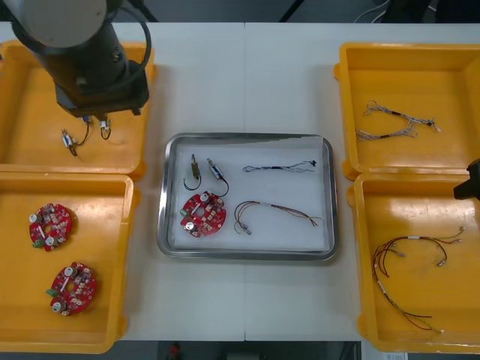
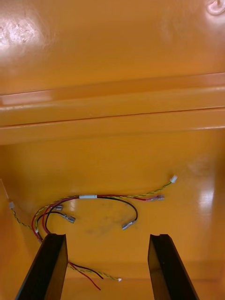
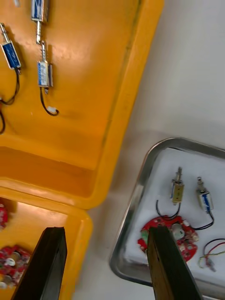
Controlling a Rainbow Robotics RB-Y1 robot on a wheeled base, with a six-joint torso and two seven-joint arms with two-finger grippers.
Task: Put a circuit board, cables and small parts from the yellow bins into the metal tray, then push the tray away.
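The metal tray (image 1: 247, 137) at mid-table holds a red circuit board (image 1: 203, 214), two small metal parts (image 1: 193, 169), a blue and white cable (image 1: 281, 166) and a red and yellow cable (image 1: 274, 214). My left arm (image 1: 90, 60) hangs over the far left yellow bin (image 1: 22, 112). Its gripper (image 3: 110, 267) is open above that bin's corner, with the tray's rim (image 3: 136, 206) and board (image 3: 173, 236) beside one finger. My right gripper (image 2: 108, 267) is open and empty over red and yellow cables (image 2: 93, 197) in the near right bin (image 1: 375, 300).
Small metal parts (image 1: 71, 140) lie in the far left bin. Two more circuit boards (image 1: 50, 225) lie in the near left bin (image 1: 112, 315). Blue and white cables (image 1: 397, 124) lie in the far right bin (image 1: 352, 75). Bare table surrounds the tray.
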